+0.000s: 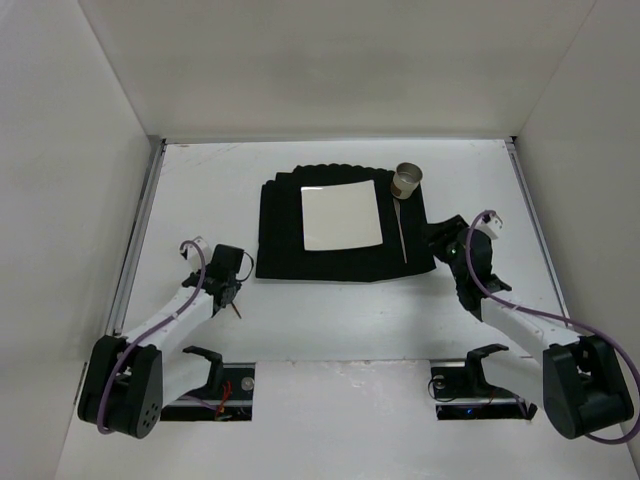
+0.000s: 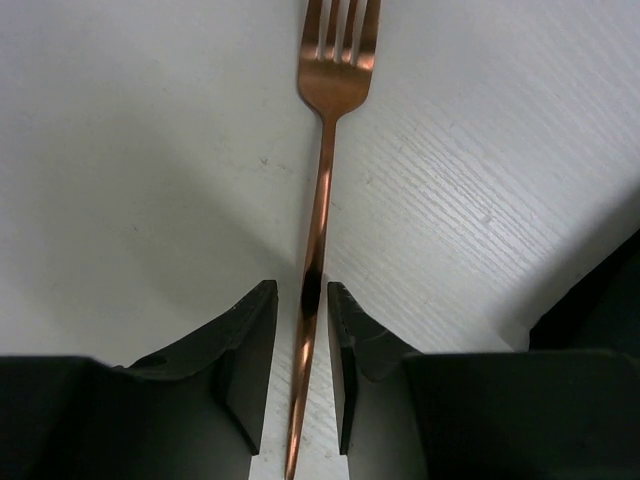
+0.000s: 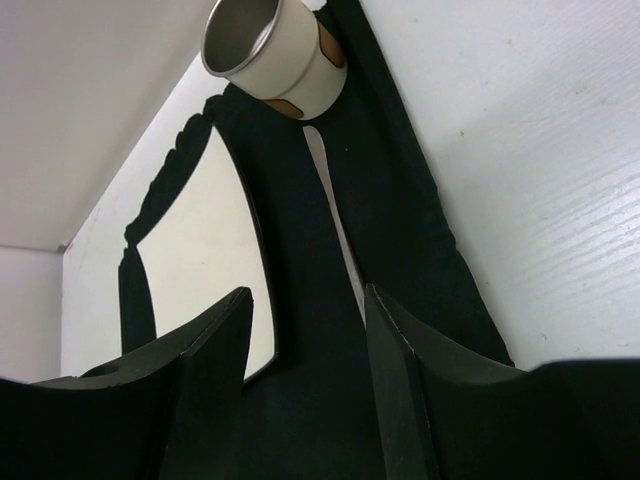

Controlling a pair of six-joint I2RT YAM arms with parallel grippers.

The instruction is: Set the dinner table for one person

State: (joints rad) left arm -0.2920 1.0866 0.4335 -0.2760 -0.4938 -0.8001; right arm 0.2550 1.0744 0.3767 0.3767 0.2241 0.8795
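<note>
The setting is partly laid. On the white worktop (image 1: 330,320), a black pleated mat (image 1: 280,230) lies in the upper middle of the top view. A white square plate (image 1: 340,215) sits flat on it, and a pale cup with a metal lining (image 1: 407,180) stands at the mat's upper right corner. A thin pale utensil (image 1: 400,232), too slim to identify, lies on the mat just right of the plate.

A fork is what looks left to place. A copper fork (image 2: 335,80) lies on bare worktop just off the mat's lower left corner. The left tool (image 2: 300,290) straddles its handle, jaws drawn in narrow on either side. Whether they already pinch the handle cannot be told, and the fork appears to rest on the surface.

The right tool (image 3: 308,300) gapes wide with nothing in it, low over the mat's right edge.

By my judgement the remaining work is lifting the fork and laying it on the mat, likely left of the plate.
</note>
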